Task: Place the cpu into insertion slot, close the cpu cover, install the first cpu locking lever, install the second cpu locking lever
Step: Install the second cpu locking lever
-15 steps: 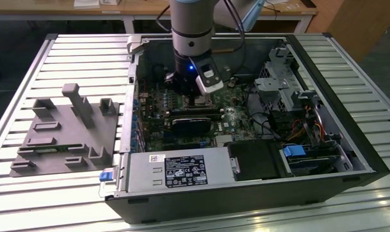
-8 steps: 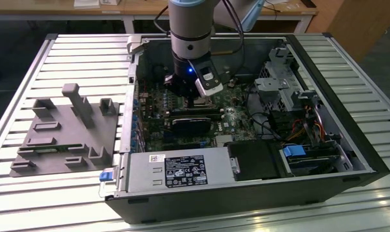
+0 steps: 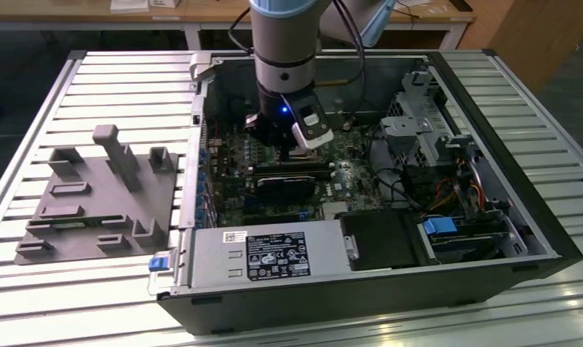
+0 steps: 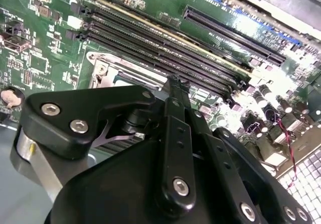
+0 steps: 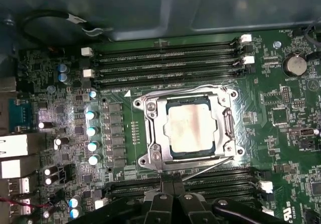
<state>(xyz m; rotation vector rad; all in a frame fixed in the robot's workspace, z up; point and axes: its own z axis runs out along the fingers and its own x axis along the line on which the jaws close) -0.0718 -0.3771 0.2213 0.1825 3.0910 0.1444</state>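
The claw [image 5: 173,204], its black fingers [image 5: 161,210] pressed together and holding nothing, sits just beside the socket [image 5: 150,133], where the chip [image 5: 189,128] already lies under the cover [image 5: 228,126], so the levers look due.

I can read no print here. The black label [image 3: 279,257] on my power supply box [image 3: 262,259] carries print too small to make out.

Lab bench: open computer case [image 3: 368,238], slatted table [image 3: 98,94].
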